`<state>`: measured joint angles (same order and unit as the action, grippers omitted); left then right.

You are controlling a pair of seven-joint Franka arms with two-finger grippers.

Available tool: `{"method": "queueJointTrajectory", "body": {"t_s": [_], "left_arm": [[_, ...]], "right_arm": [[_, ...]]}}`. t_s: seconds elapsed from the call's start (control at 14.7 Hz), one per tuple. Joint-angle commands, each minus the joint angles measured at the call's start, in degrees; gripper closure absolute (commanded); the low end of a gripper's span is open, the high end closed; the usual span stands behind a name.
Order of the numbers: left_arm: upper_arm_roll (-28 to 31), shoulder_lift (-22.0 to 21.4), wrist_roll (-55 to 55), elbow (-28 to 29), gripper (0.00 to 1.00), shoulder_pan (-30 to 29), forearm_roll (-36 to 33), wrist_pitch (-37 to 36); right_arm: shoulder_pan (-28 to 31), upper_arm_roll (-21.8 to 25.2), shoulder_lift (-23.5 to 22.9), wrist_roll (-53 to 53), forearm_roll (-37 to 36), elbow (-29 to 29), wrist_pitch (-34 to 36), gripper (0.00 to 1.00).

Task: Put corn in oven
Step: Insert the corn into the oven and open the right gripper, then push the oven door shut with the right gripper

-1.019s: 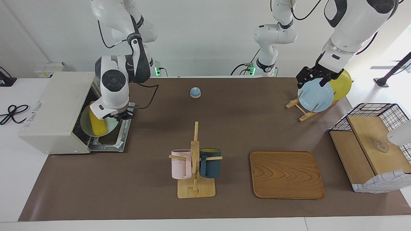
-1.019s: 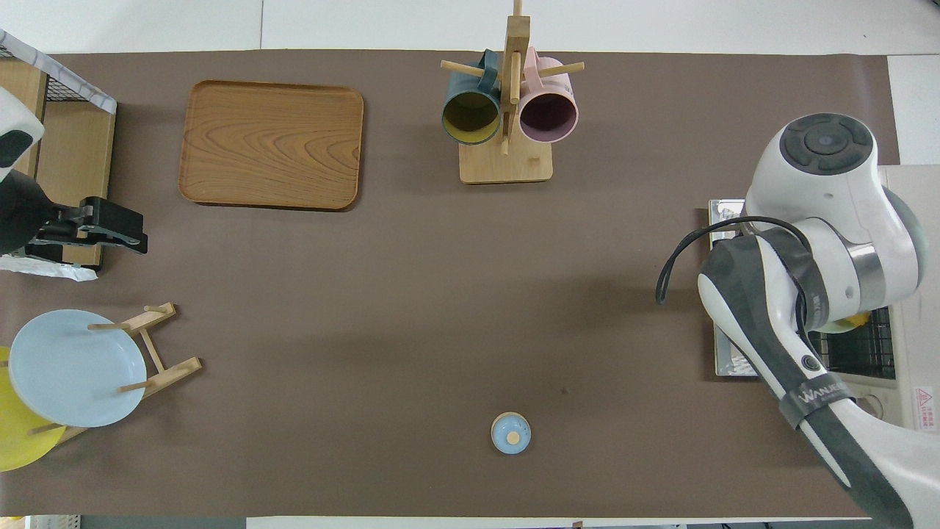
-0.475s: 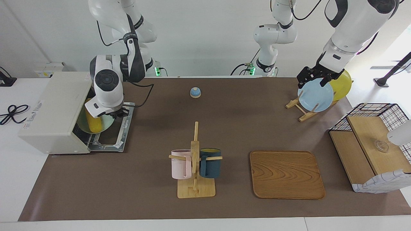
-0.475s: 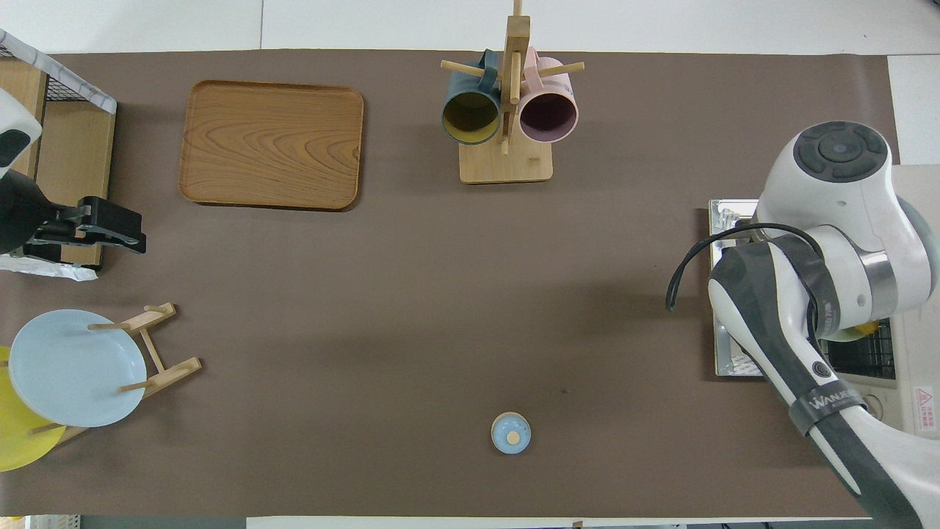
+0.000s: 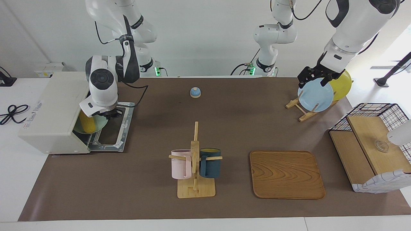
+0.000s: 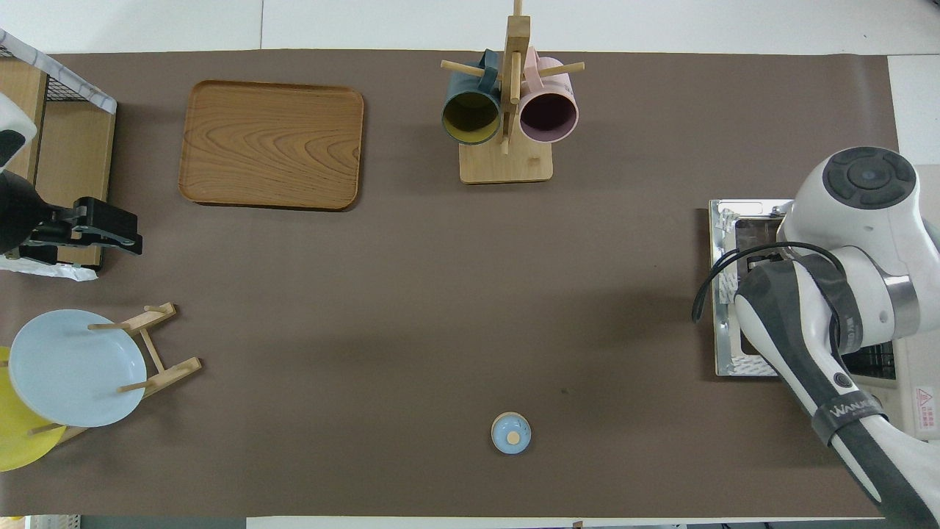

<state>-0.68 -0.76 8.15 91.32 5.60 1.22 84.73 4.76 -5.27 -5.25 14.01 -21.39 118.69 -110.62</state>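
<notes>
Right gripper (image 5: 110, 114): at the oven's mouth, over the dropped door; it seems clamped on the rim of the green plate, though the arm's wrist hides most of the fingers. In the overhead view the arm covers it entirely.
Corn (image 5: 86, 123): lying on the green plate (image 5: 98, 125), half inside the oven opening (only its yellow end shows under the arm), at about 9 o'clock in the facing view.
Oven (image 5: 51, 109): cream box at the right arm's end of the table, door (image 5: 117, 131) folded down flat onto the mat, wire rack just visible inside.
Left gripper (image 5: 313, 78): raised over the plate rack at about 2 o'clock in the facing view, waiting; its fingers are apart.
Plate rack (image 5: 300, 110): wooden, holding a light blue plate (image 5: 316, 96) and a yellow plate (image 5: 342, 85) on edge.
Bell (image 5: 195, 92): small, blue, near the robots' edge of the mat, around 12 o'clock in the facing view.
Mug stand (image 5: 196, 179): near the middle of the table, farther from the robots than the bell, a pink mug (image 5: 180, 163) and a dark teal mug (image 5: 210, 162) hanging on its pegs.
Tray (image 5: 286, 175): wooden, beside the mug stand toward the left arm's end.
Basket (image 5: 374, 146): wire and wood (cloth at one corner), at the left arm's end of the table.
</notes>
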Motion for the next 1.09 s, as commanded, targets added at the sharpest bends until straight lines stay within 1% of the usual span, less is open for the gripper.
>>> {"method": "queueJointTrajectory", "body": {"t_s": [0.0,0.14,0.34,0.48,0.61,0.68,0.75,1.02], "left_arm": [[-0.28,-0.47,0.02,-0.26,0.0,-0.59,0.36,-1.15],[-0.28,-0.47,0.02,-0.26,0.0,-0.67,0.36,-1.15],[-0.28,-0.38,0.11,-0.26,0.0,-0.67,0.36,-1.15],[-0.28,-0.38,0.11,-0.26,0.0,-0.67,0.36,-1.15],[-0.28,-0.38,0.11,-0.26,0.0,-0.67,0.36,-1.15],[-0.28,-0.38,0.11,-0.26,0.0,-0.67,0.36,-1.15],[-0.28,-0.38,0.11,-0.26,0.0,-0.67,0.36,-1.15],[-0.28,-0.47,0.11,-0.26,0.0,-0.67,0.36,-1.15]], "right_arm": [[1.66,-0.53,1.29,-1.97,-0.93,1.99,-1.44,1.0],[3.15,-0.62,1.2,-3.98,-0.94,1.99,-1.97,1.0],[5.78,-0.71,1.29,-6.71,-0.94,3.91,-5.56,0.99],[6.05,-0.71,1.29,-6.37,-0.85,4.27,-6.1,0.89],[5.88,-0.8,1.29,-5.84,-0.33,4.27,-6.1,0.86],[5.79,-0.8,1.2,-5.84,-0.15,4.19,-6.19,0.8],[5.53,-0.89,1.12,-5.92,-0.06,3.84,-6.28,0.72],[4.74,-1.15,0.41,-6.01,3.19,1.29,-4.88,0.71]]}}
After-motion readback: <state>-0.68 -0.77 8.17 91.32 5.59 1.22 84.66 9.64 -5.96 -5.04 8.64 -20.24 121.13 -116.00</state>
